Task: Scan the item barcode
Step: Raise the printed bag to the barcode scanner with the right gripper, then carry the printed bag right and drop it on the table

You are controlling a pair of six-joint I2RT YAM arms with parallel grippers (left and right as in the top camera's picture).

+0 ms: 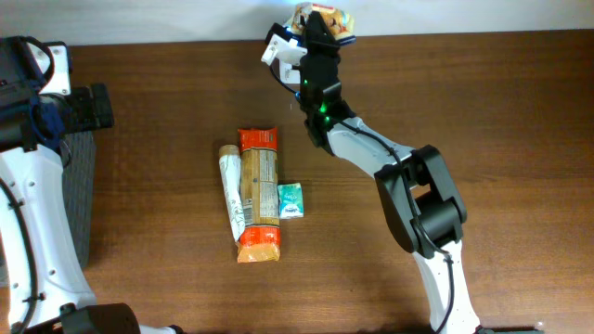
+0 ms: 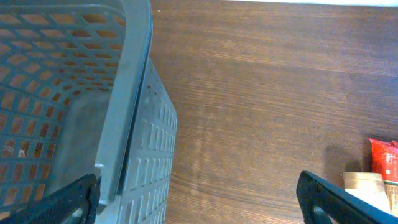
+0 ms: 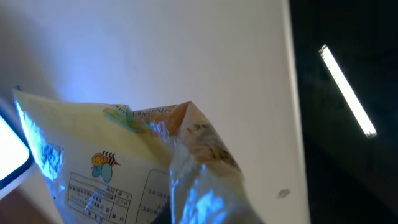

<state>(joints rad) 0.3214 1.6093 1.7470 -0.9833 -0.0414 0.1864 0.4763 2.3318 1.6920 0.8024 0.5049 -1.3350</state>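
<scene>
My right gripper is shut on a clear yellow snack bag at the far back edge of the table, lifted off the surface. In the right wrist view the bag fills the lower frame, showing a bee logo and a printed label, with blue light falling on its plastic. The bag hides my right fingers there. A white scanner-like device sits just left of that gripper. My left gripper is wide open with nothing between its fingers, beside the basket at the table's left end.
A grey mesh basket stands at the left edge, under the left finger. Mid-table lie an orange packet, a beige tube and a small teal packet. The white wall is close behind the bag.
</scene>
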